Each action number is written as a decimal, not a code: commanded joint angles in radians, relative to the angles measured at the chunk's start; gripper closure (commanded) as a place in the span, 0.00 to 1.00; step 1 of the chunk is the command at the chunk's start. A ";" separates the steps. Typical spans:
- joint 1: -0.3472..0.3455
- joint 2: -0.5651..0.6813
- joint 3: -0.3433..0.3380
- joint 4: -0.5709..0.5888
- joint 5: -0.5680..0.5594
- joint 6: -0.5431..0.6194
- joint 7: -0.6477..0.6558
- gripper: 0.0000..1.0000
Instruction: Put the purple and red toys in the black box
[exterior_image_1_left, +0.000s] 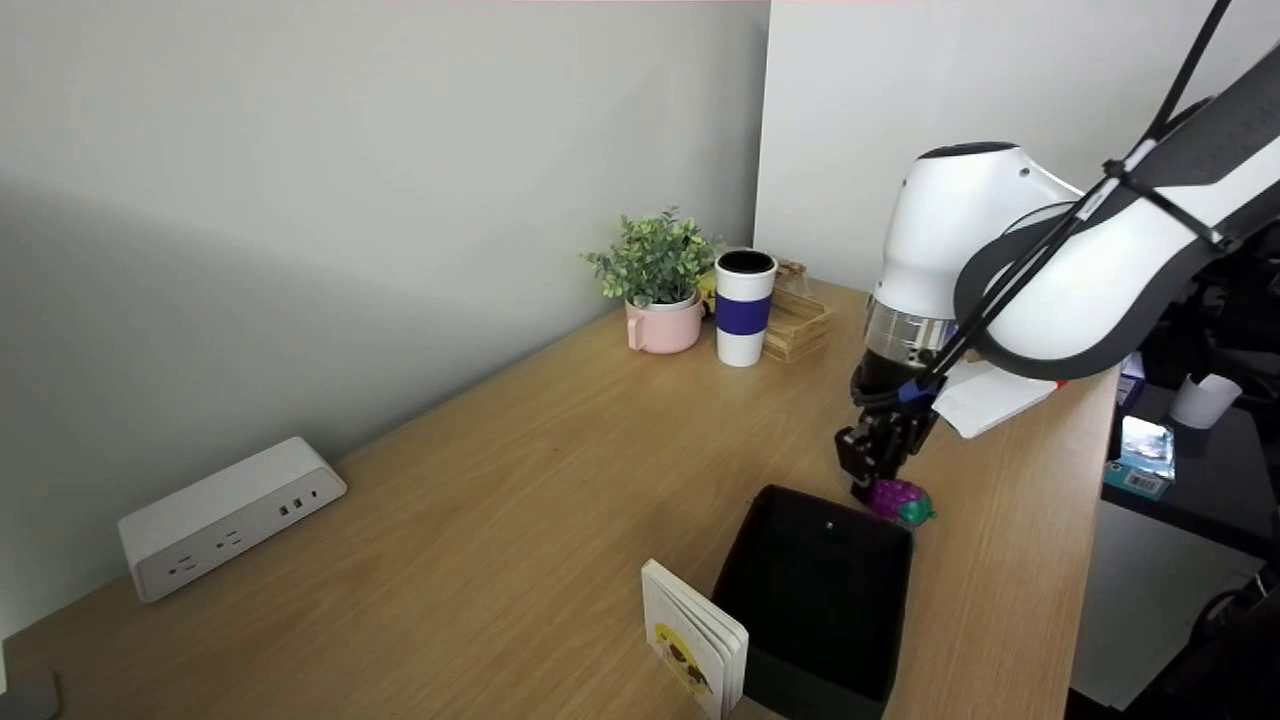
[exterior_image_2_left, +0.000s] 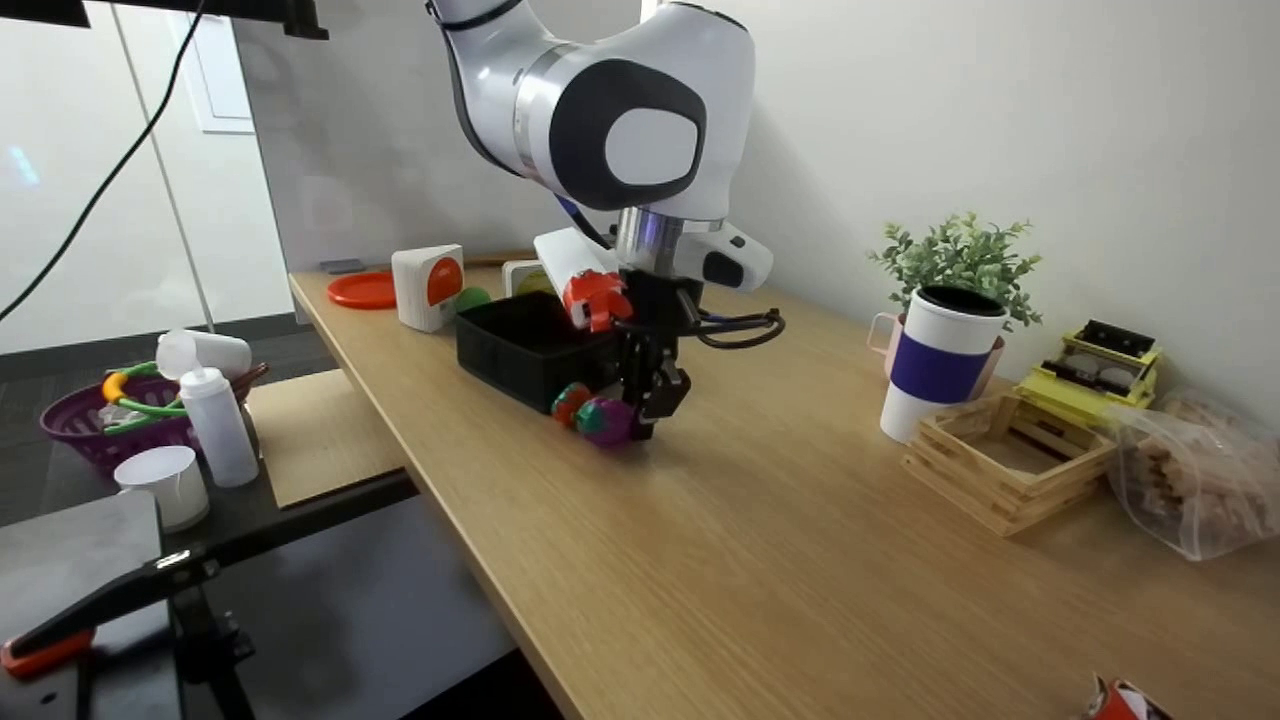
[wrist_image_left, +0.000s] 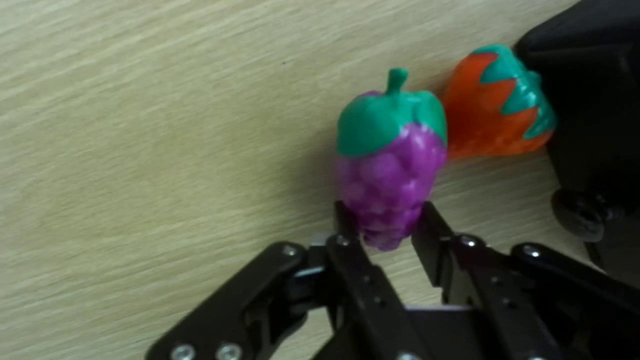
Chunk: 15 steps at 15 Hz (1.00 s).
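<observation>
The purple toy, a berry shape with a green cap, lies on the table and shows in the wrist view (wrist_image_left: 395, 170) and in both exterior views (exterior_image_1_left: 898, 499) (exterior_image_2_left: 604, 422). My gripper (wrist_image_left: 385, 222) has a finger on each side of its narrow end and appears closed on it. The red toy (wrist_image_left: 487, 112), with a green leafy top, lies beside the purple toy against the black box; it also shows in an exterior view (exterior_image_2_left: 570, 404). The black box (exterior_image_1_left: 815, 600) is open-topped and stands beside the gripper; its visible interior holds nothing. It also shows in an exterior view (exterior_image_2_left: 500, 365).
A small board book (exterior_image_1_left: 695, 640) stands upright against the box. A white cup with a purple band (exterior_image_1_left: 742, 310), a potted plant (exterior_image_1_left: 660, 270) and a wooden crate (exterior_image_2_left: 1010, 455) stand along the wall. A red plate (exterior_image_2_left: 360, 289) and white block (exterior_image_2_left: 427, 288) lie beyond the box.
</observation>
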 joint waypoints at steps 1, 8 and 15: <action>0.022 0.003 -0.023 0.022 0.003 -0.030 0.009 0.92; 0.089 -0.099 -0.095 -0.016 -0.094 -0.012 0.098 0.92; 0.170 -0.218 -0.151 -0.014 -0.318 -0.022 0.261 0.92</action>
